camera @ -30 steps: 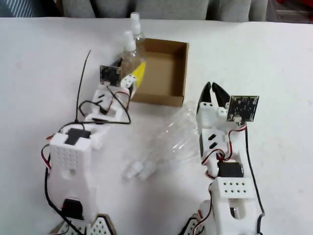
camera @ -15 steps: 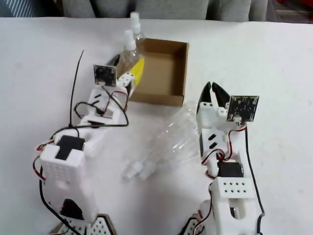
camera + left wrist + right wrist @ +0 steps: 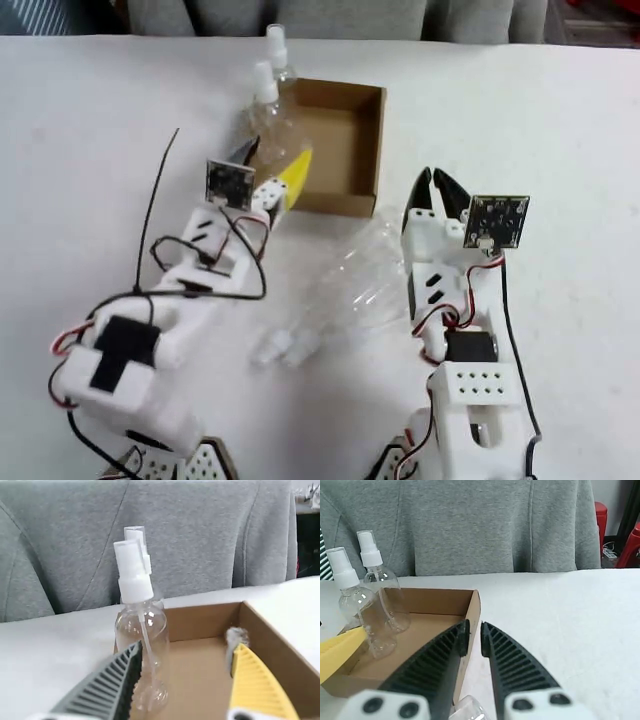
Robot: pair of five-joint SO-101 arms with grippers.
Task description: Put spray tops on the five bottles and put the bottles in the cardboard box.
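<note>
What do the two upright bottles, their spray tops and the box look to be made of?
Upright bottles: clear and glossy, probably plastic, since the box wall shows through them; glass can't be ruled out by look alone. Spray tops: opaque white with a smooth finish, likely moulded plastic. Cardboard box: plain brown card, matte, with thin folded walls.

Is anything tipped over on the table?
Yes. A few clear bottles lie on their sides in a heap on the table, just outside the cardboard box. The two capped bottles in the box stand upright.
</note>
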